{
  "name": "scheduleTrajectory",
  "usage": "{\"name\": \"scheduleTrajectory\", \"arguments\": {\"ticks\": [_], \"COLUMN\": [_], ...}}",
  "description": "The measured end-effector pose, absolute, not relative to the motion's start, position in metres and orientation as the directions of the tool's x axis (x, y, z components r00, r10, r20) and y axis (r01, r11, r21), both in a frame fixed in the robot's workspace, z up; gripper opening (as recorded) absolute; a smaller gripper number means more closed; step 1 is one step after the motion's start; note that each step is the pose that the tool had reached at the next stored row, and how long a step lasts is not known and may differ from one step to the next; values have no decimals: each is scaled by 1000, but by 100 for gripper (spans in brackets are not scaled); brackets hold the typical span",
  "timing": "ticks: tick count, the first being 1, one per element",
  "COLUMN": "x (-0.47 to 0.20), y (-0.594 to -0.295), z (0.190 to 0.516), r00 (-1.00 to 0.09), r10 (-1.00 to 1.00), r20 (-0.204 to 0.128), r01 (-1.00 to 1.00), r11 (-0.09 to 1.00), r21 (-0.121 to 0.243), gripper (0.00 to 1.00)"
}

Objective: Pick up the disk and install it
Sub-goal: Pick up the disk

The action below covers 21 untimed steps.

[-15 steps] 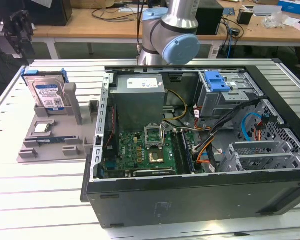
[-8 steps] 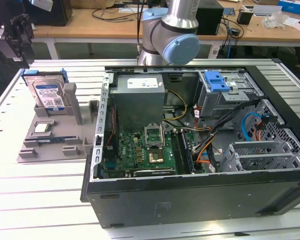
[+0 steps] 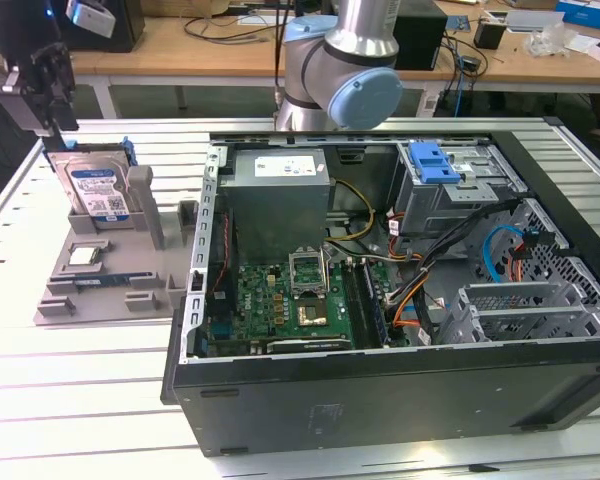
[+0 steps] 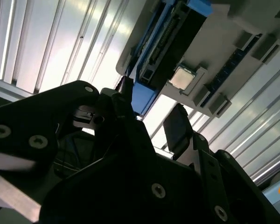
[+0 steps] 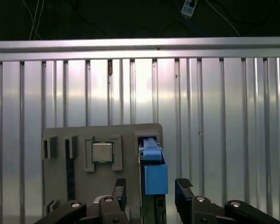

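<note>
The disk (image 3: 96,192), a silver drive with a blue-and-white label and a blue caddy frame, stands on edge in a grey holder (image 3: 105,285) on the exterior view's left. My black gripper (image 3: 57,127) hangs just above its top edge. In the first wrist view the gripper (image 5: 151,189) is open, with one finger on each side of the disk's blue caddy edge (image 5: 154,171) and a gap on both sides. The second wrist view shows the disk (image 4: 170,44) edge-on beyond the gripper (image 4: 151,109).
A square silver chip (image 5: 101,151) lies in the holder beside the disk. An open computer case (image 3: 380,400) takes up the middle, with a motherboard (image 3: 280,305), loose cables and a drive cage with a blue latch (image 3: 435,160). Everything rests on a slatted metal table (image 3: 70,400).
</note>
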<state>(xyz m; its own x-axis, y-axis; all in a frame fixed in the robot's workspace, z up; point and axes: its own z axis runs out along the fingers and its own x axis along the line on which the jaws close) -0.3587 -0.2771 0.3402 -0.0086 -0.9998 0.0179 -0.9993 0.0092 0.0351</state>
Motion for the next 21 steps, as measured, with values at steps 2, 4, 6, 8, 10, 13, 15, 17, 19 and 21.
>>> {"name": "scheduleTrajectory", "arguments": {"ticks": [2,4,6,8,10,13,15,17,19,21], "x": [-359,-359,-359,-359,-359,-359,-359,-359,-359,-364], "y": [-276,-275,-274,-274,-274,-274,-274,-273,-273,-273], "z": [337,332,327,321,315,307,302,288,278,278], "r00": [6,33,49,50,50,50,50,46,45,44], "r10": [-1000,-999,-999,-999,-999,-999,-999,-999,-999,-999], "r20": [18,18,18,18,18,18,18,18,18,20], "r01": [-999,-999,-998,-998,-998,-998,-998,-998,-998,-999], "r11": [-5,-33,-49,-49,-49,-49,-49,-45,-44,-44], "r21": [36,35,35,35,35,35,35,35,35,2], "gripper": [54,54,54,54,54,54,54,54,54,54]}}
